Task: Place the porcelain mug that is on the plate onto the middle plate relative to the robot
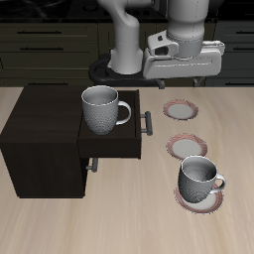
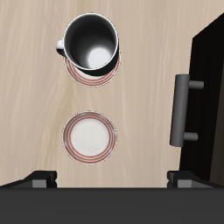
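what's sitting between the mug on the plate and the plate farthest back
The middle plate, empty, lies between the porcelain mug and the farthest plate; the exterior view shows it.

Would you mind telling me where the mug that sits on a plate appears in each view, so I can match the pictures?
Exterior view: the mug stands on the plate nearest the table's front edge, beside the dark cabinet.
Wrist view: the mug is seen from above, dark inside, on its plate, beyond the empty middle plate.
Shared landmark: the middle plate, next to the drawer handle.
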